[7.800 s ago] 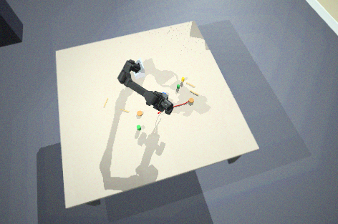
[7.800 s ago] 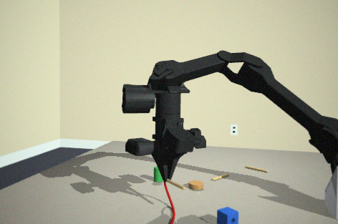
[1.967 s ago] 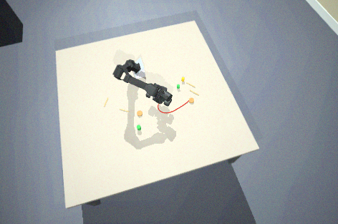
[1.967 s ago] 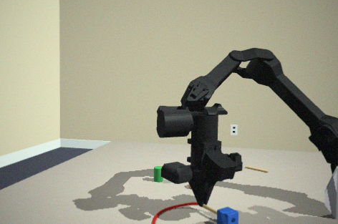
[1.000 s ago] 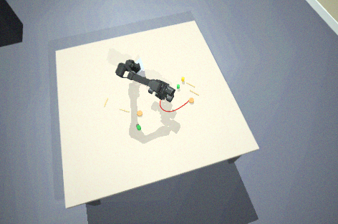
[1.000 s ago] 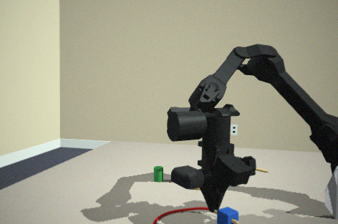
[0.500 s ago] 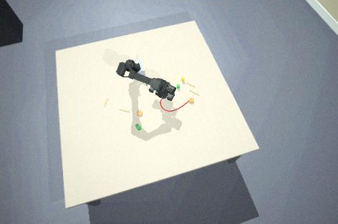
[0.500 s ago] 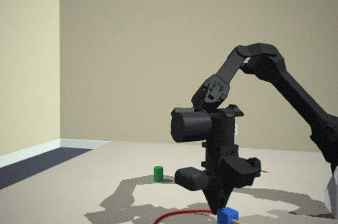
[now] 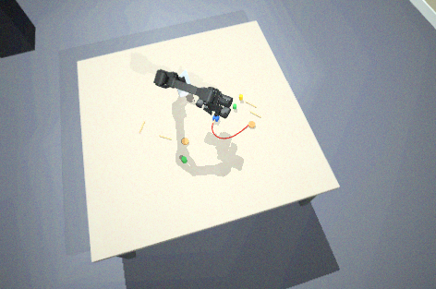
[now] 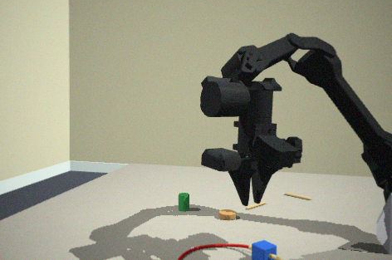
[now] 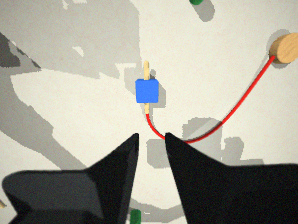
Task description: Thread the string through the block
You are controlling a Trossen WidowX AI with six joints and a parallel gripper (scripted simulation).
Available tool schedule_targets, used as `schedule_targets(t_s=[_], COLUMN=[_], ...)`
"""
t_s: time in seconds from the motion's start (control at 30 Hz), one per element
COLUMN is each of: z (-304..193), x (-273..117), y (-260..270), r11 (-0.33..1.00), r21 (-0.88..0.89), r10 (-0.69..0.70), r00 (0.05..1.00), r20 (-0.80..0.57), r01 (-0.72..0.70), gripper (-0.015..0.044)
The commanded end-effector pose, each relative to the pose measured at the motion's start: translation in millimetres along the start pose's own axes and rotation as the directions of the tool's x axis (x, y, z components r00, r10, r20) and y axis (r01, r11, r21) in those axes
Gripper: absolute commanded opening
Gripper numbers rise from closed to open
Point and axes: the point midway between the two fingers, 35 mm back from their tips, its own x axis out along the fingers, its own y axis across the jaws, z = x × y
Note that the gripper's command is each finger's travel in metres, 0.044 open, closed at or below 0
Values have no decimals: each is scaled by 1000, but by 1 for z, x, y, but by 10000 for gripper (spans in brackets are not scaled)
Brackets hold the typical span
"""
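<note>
Exterior view: nearest to me is one blue block (image 9: 216, 118) (image 10: 264, 251) (image 11: 147, 91) on the table (image 9: 139, 216) (image 10: 133, 182), with the task stick (image 10: 275, 257) (image 11: 146, 70) lodged through its hole and showing at both sides. One red string (image 9: 224, 138) (image 10: 208, 246) (image 11: 235, 107) runs from the stick's end in a curve to its round wooden button (image 9: 251, 124) (image 11: 287, 48); the string has not gone through the block. Beyond the block, my gripper (image 9: 208, 110) (image 10: 252, 203) (image 11: 152, 137) hangs above the table, fingers parted by a modest gap — released, holding nothing, and well short of fully open. I see its tips touching neither stick nor block. Farther back lie one loose wooden disc (image 9: 185, 141) (image 10: 227, 214) and one green cylinder (image 9: 184, 160) (image 10: 183, 202), then two loose sticks (image 9: 165, 138) (image 10: 255, 205). The top view gives me the full count — four loose sticks, two round wooden pieces including the button, two green pieces, and one yellow piece (image 9: 240, 97).
</note>
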Motion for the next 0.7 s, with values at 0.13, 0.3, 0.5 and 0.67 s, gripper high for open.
schedule_targets(t_s=[0.13,0.3,0.5,0.67], z=[4,13,24,32], x=[0,-1,-1,-1], y=[0,0,0,0], r11=[972,755,279,-106], r21=[236,656,960,994], r10=[0,0,0,1], r00=[1000,1000,1000,1000], r20=[3,9,15,20], r01=[-1,-5,-15,-20], gripper=[121,121,121,121])
